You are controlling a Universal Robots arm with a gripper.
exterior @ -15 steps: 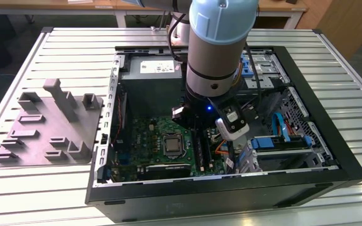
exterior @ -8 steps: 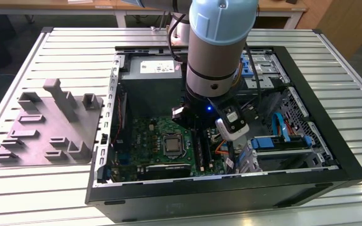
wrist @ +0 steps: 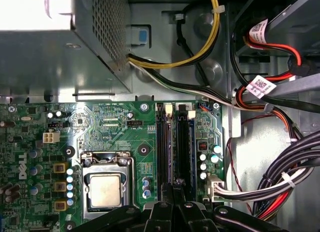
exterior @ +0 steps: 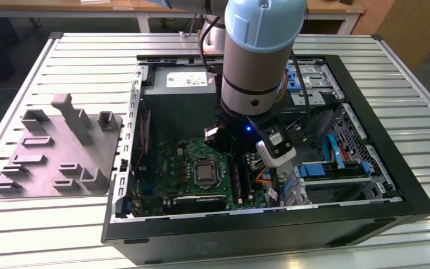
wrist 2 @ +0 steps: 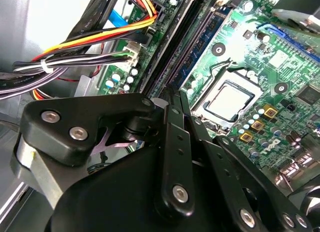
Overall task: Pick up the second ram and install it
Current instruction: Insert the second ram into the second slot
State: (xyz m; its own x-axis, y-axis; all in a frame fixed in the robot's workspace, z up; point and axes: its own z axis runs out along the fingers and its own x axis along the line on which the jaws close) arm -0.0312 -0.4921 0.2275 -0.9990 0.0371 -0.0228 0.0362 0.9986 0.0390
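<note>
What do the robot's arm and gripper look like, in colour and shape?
The arm is a thick silver-grey tube with a light blue cap and a small blue light. The gripper is black, made of jointed bars with silver screws.

Slatted table (exterior: 88,61), computer case (exterior: 275,227), grey fixture (exterior: 51,162)

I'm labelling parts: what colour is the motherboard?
The motherboard is green, clearest in the first wrist view.
</note>
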